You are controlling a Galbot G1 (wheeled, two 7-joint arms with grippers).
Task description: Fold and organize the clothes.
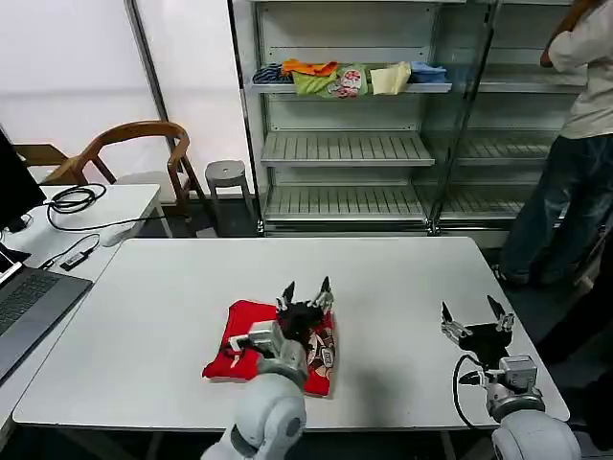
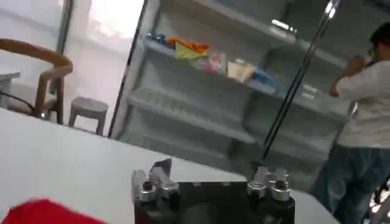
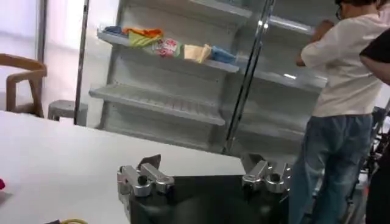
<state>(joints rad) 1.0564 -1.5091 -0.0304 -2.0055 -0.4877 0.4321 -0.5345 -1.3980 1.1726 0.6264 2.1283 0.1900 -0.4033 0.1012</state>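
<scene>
The red T-shirt (image 1: 241, 350) lies folded into a compact bundle near the front of the white table (image 1: 402, 278), its printed side showing at the right end. My left gripper (image 1: 306, 290) hovers over the bundle's far right part, fingers spread open and pointing forward, holding nothing. A corner of the red T-shirt (image 2: 42, 212) shows beside the left gripper (image 2: 210, 173) in the left wrist view. My right gripper (image 1: 476, 311) stands open above the table's front right area, well clear of the shirt, and empty; the right wrist view shows the right gripper (image 3: 200, 164) with fingers wide apart.
A metal shelf rack (image 1: 350, 153) stands behind the table with small folded garments (image 1: 350, 79) on an upper shelf. A person (image 1: 575, 144) stands at the far right. A side desk (image 1: 77, 225) with cables and a laptop (image 1: 29, 302) lies to the left, with a wooden chair (image 1: 134, 149) and a stool (image 1: 227, 175) behind it.
</scene>
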